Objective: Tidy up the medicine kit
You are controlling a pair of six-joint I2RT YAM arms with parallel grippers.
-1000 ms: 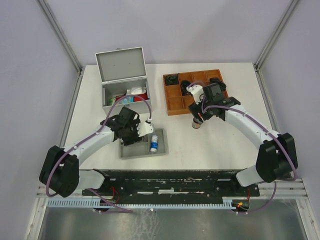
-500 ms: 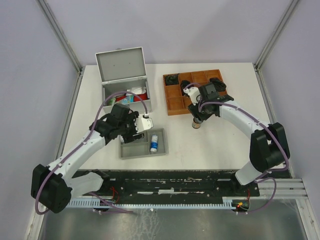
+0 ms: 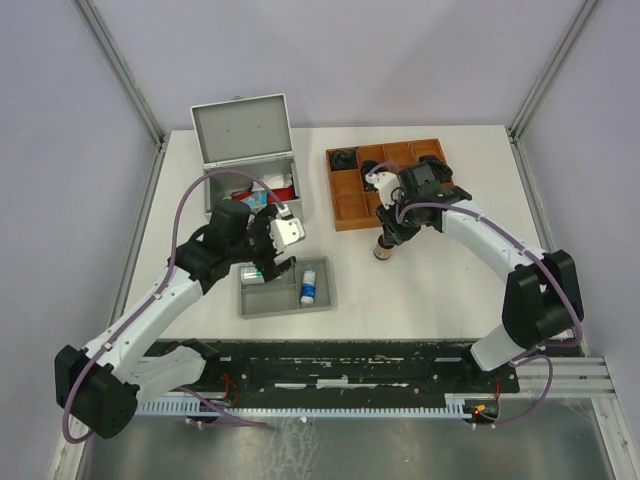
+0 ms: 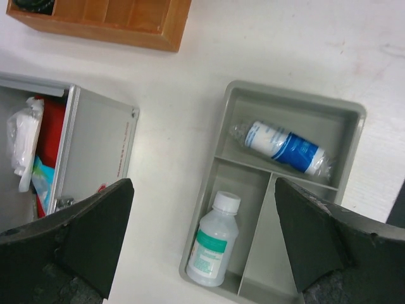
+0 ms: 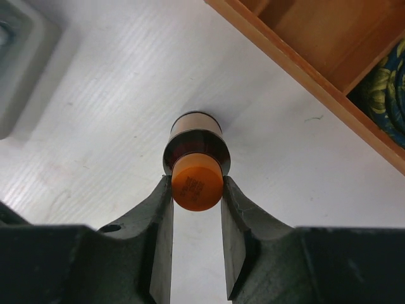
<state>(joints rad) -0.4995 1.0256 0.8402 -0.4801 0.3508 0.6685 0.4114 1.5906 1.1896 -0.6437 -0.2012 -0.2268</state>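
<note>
Pinching the orange cap of a small brown bottle, the right tool has both fingers pressed against the cap's sides, so it's clenched on it. The bottle stands upright on the white table, just beside the outer edge of the wooden tray. There's some lettering moulded into the cap, but it's way too soft to read.

The left tool is spread as wide as it goes, holding nothing and touching nothing. It hangs over the gap between the medicine kit and a grey tray.

The kit sits at the back left of the table with its lid up. It's a silver-grey metal box with red print on the front wall, too tiny to make out. Inside there's something red and a white packet in clear wrap.

The grey tray looks like moulded plastic with three compartments. One holds a clear bottle with a white cap and a green-and-white label. Another holds a blue-and-white roll in clear wrap lying on its side. The text on both is unreadable.
</note>
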